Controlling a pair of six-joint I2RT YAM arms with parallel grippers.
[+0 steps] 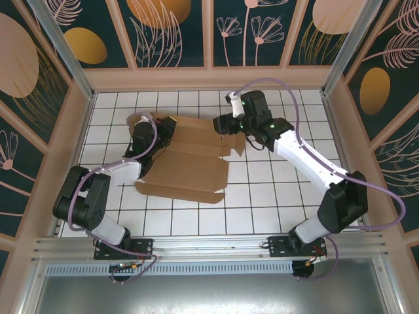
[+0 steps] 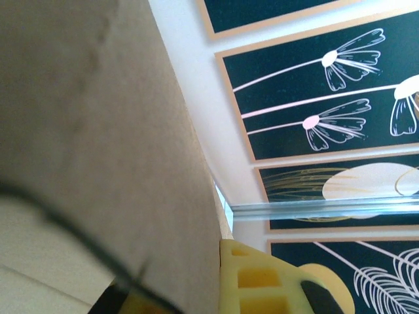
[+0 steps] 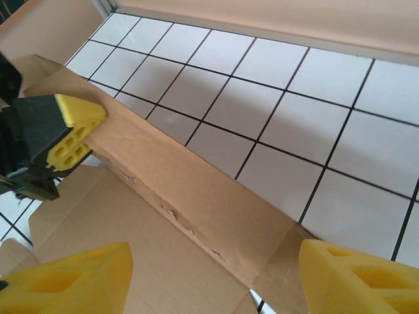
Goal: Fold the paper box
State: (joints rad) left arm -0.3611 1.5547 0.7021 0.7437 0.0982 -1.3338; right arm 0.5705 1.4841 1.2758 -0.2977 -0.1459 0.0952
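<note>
**Left pincer clamps a raised flap; right pincer stands open over the far edge**

The paper box lies opened out as a flat brown sheet on the white tiled surface, left of centre, with its flaps spread. The left pincer sits over the sheet's far left corner and is closed on a flap there. In the right wrist view its yellow pad presses against that lifted strip of cardboard. The right pincer is at the sheet's far right edge, jaws apart and holding nothing. In its own camera its two yellow fingertips stand wide on either side of the long upright flap, just above the cardboard.
</note>
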